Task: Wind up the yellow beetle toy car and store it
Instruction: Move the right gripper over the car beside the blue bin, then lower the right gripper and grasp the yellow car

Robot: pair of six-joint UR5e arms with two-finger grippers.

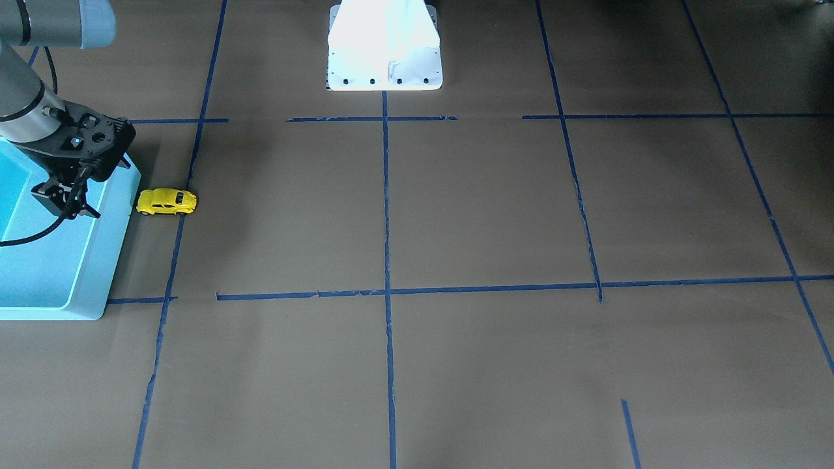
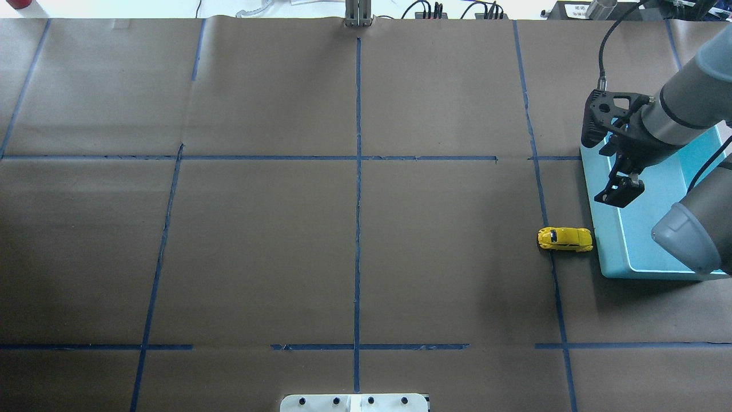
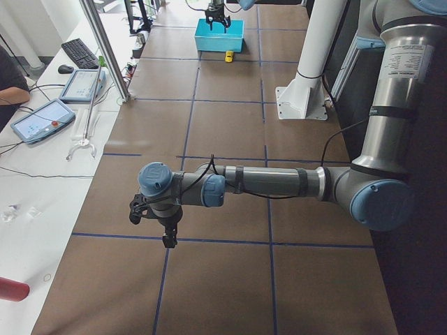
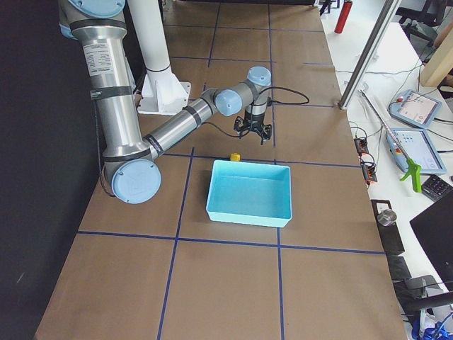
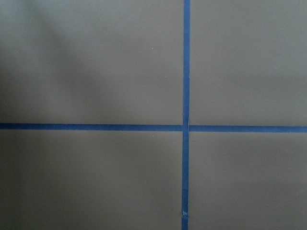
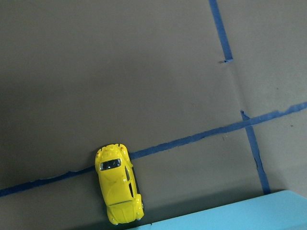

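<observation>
The yellow beetle toy car [image 1: 166, 201] [image 2: 565, 238] stands on its wheels on the brown table, close beside the outer wall of a light blue bin [image 1: 117, 228] [image 2: 606, 229]. In the right wrist view the car [image 6: 117, 191] lies on a blue tape line, its rear near the bin's rim [image 6: 240, 215]. My right gripper [image 1: 65, 203] [image 2: 617, 194] hangs open and empty over the bin's edge, a little to the side of the car. My left gripper [image 3: 151, 230] hovers high over the table at the far end; whether it is open or shut I cannot tell.
The white robot base [image 1: 384, 45] [image 2: 354, 402] stands at the table's middle edge. Blue tape lines [image 5: 184, 96] grid the brown surface. A side bench with tablets [image 3: 42, 118] and a metal post [image 3: 105, 49] runs along one side, with a person's arm [image 3: 8, 73] there.
</observation>
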